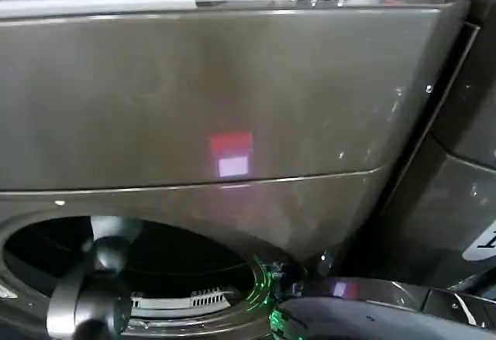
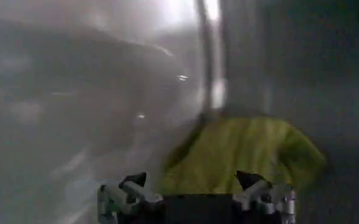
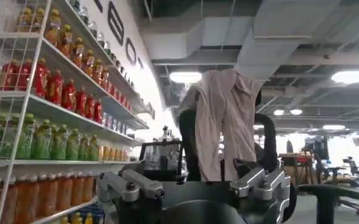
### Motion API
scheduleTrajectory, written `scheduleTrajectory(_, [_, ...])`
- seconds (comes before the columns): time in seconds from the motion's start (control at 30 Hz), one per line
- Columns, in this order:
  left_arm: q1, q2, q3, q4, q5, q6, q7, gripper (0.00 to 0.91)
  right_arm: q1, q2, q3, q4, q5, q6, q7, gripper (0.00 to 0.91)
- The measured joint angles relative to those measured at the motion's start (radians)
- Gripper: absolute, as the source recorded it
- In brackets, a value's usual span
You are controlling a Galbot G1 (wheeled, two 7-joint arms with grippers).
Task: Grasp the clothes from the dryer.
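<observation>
Inside dryer [image 1: 232, 92], left hand [image 2: 194, 181] spread wide, facing clothes [image 2: 246, 152]

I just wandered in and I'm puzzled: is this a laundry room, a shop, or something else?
Probably an indoor test space staged as both. A bronze-brown dryer holds yellow-green clothes. Nearby, shelves of bottled drinks stand like a shop aisle, with office chairs under an open industrial ceiling.
</observation>
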Motion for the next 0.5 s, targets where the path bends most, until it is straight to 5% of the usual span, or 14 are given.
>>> scheduleTrajectory(0.5, [-0.039, -0.004, 0.002, 0.117, 0.104, -0.054, -0.236, 0.907, 0.009, 0.028, -0.032, 0.009, -0.026, 0.019, -0.005, 0.907])
